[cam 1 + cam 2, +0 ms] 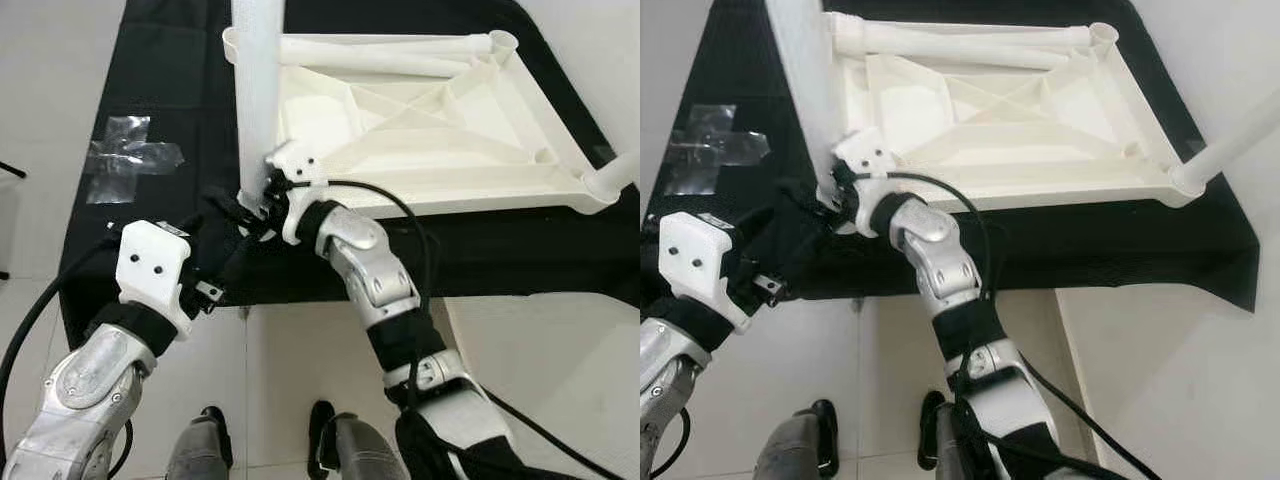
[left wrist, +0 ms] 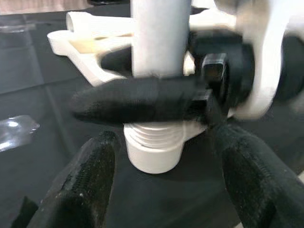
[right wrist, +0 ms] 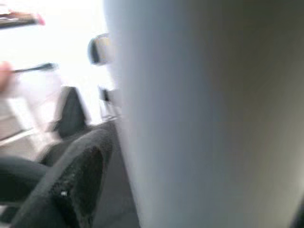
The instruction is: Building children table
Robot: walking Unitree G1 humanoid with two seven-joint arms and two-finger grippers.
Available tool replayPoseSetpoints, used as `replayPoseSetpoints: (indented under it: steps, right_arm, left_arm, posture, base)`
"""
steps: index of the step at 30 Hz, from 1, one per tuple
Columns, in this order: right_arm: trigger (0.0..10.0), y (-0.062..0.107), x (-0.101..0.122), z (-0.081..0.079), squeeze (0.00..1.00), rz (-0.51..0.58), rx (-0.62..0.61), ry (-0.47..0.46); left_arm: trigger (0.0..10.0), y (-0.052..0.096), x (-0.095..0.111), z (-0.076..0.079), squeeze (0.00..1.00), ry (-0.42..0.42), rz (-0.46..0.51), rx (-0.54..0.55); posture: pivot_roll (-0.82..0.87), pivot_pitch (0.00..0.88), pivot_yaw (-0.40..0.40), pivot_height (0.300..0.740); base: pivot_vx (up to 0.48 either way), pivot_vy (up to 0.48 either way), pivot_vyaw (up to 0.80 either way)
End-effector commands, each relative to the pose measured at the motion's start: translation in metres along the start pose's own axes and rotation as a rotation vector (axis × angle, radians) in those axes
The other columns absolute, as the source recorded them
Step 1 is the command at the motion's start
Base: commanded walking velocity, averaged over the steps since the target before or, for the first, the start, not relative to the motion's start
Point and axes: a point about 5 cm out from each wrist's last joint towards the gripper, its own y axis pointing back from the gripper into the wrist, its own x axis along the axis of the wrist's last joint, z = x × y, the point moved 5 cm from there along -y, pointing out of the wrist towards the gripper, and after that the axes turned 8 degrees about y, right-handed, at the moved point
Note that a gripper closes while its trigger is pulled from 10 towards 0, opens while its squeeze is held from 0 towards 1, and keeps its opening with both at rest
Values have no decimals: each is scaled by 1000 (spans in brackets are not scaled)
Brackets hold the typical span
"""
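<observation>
Currently, a white plastic children's tabletop [image 1: 420,130] is lying upside down on a black cloth [image 1: 150,90] spread over a table, ribbed underside facing up so that the leg sockets are reachable. One white table leg [image 1: 258,90] is standing upright at the corner of the tabletop nearest the robot. The right gripper [image 1: 272,192] is closing its black fingers around the lower part of this leg, just above the socket, apparently holding it vertical while it is being seated. In the left wrist view, the leg's threaded end [image 2: 153,142] is showing below the right gripper's finger [image 2: 137,99], not yet fully sunk, which suggests the leg is partway through being screwed in. The left gripper [image 1: 232,238] is hovering just beside the leg's base with its two fingers [image 2: 90,185] spread wide on either side of it, gripping nothing, seemingly ready to steady or turn the leg.

Another leg [image 1: 612,178] is already standing at the tabletop's right corner, and a loose leg [image 1: 380,48] is lying across the far side of the underside. A cross of clear tape [image 1: 130,155] is sticking to the cloth on the left. The robot's own feet [image 1: 330,430] are standing on the tiled floor below the cloth's edge.
</observation>
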Motion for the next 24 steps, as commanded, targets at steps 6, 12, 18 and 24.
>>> replayPoseSetpoints:
  steps: [6,12,18,24]
  right_arm:
    - [10000,3,13,1,0,48,217,28]
    - [0,-2,15,6,0,35,253,28]
    - [0,-1,12,8,0,16,277,39]
    - [0,8,-11,21,0,-91,162,57]
  left_arm:
    - [10000,2,-5,3,0,2,-26,-14]
    - [10000,3,-4,2,0,-4,-28,-12]
    - [10000,2,-3,4,0,-3,-27,-21]
    - [10000,3,-4,4,0,-2,-30,-20]
  posture:
    - [203,304,-142,740]
    - [214,308,-148,740]
    - [211,308,-151,740]
    - [195,311,-159,740]
  base:
    - [0,0,0]
    - [0,0,0]
    - [0,0,0]
    - [0,0,0]
